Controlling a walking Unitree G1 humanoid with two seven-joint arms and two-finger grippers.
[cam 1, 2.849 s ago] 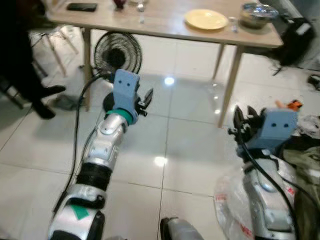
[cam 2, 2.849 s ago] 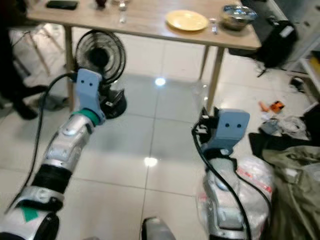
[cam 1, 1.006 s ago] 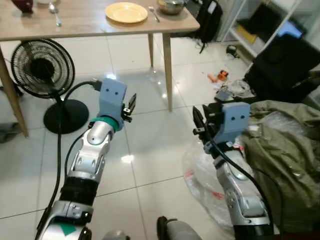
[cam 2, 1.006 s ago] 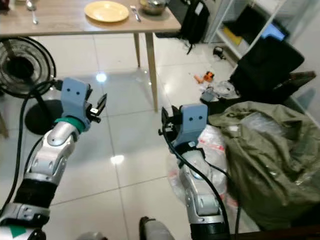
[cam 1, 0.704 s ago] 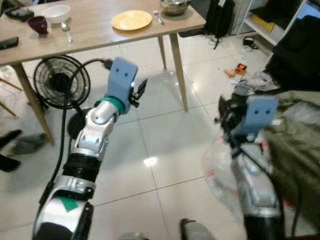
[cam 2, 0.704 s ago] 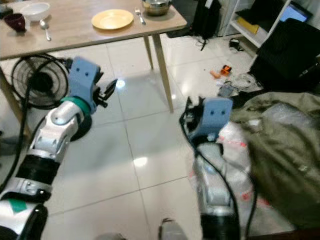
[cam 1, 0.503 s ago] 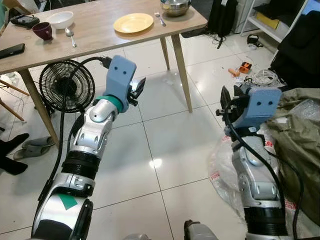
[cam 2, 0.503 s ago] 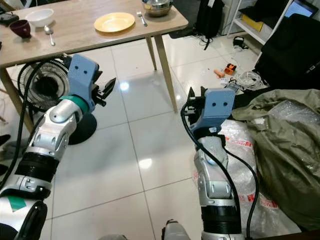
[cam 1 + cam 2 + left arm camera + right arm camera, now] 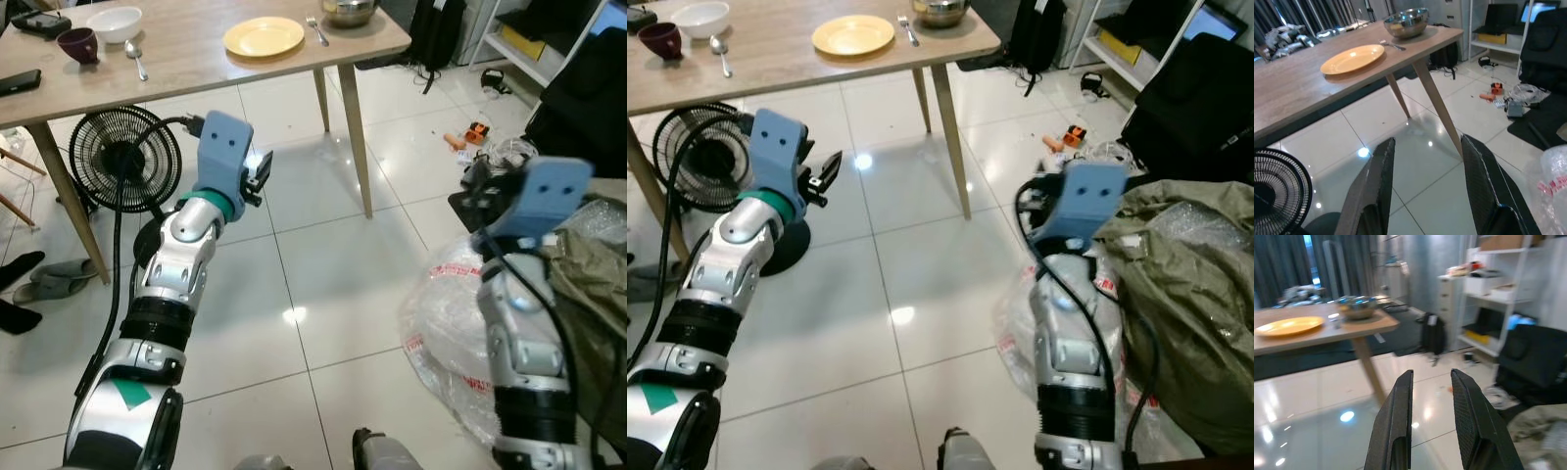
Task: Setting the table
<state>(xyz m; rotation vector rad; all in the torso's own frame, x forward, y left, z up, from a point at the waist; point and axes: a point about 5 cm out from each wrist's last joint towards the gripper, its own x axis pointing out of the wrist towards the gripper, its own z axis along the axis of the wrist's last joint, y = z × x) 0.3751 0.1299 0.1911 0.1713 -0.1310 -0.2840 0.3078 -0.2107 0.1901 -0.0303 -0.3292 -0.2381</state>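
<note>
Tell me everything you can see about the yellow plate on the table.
The yellow plate is round, shallow and plain, with a smooth slightly glossy surface and nothing on it. It lies flat on the light wooden table, near the corner toward the robot's right. A fork lies just beside it, apart from its rim, and a metal bowl stands beyond the fork. Nothing but the table touches it.

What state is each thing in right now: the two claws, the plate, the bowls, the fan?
Left gripper: open, empty.
Right gripper: open, empty.
Yellow plate: empty, on the table.
White bowl: upright.
Metal bowl: upright.
Fan: standing under the table.
</note>
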